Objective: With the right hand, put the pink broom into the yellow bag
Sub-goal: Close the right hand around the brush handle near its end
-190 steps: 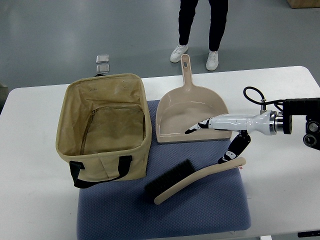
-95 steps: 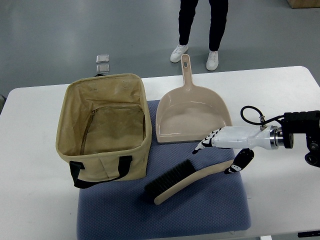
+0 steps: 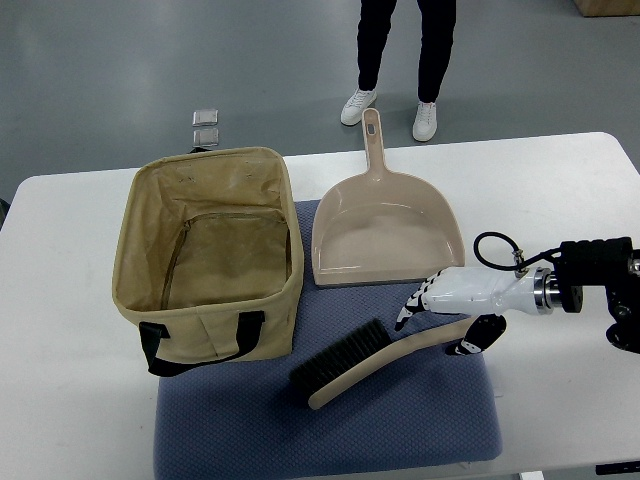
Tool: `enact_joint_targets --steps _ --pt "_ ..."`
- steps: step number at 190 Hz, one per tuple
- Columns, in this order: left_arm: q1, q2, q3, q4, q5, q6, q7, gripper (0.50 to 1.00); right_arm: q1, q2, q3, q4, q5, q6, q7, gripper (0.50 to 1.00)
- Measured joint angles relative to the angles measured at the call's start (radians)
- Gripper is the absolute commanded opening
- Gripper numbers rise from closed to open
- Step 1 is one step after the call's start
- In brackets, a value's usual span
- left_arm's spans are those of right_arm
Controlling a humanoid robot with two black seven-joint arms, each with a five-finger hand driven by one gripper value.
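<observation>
The pink broom [image 3: 385,360] lies slanted on the blue mat [image 3: 420,425] in the top view, its handle end directly under the right hand [image 3: 455,312] and its black bristles further away from the fingers [image 3: 412,304], toward the yellow bag [image 3: 215,330]. The fingers are spread over the handle with the thumb on its near side; they straddle it but are not clenched, so I judge the broom is not held. The bag stands open, well apart from the hand, on the far side of the bristles. The dustpan [image 3: 385,225] is just beyond the fingers. The danger: gripping only the handle's end, the heavy bristle head may tip down and catch the bag's rim.
</observation>
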Motion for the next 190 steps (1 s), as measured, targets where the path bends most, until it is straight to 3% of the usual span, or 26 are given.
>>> enact_joint_targets --steps 116,141,158,190 --pt "0.0 0.0 0.0 0.0 0.0 0.0 0.0 1.0 -0.004 0.004 -0.009 -0.008 -0.042 -0.007 -0.029 0.682" --pt "0.0 0.0 0.0 0.0 0.0 -0.001 0.0 1.0 -0.009 0.013 -0.016 -0.017 -0.05 -0.008 -0.03 0.613" --pt "0.0 0.0 0.0 0.0 0.0 -0.001 0.0 1.0 -0.01 0.016 -0.017 -0.022 -0.051 -0.022 -0.03 0.501" --pt "0.0 0.0 0.0 0.0 0.0 -0.001 0.0 1.0 -0.003 0.011 -0.017 -0.028 -0.051 -0.062 -0.035 0.5"
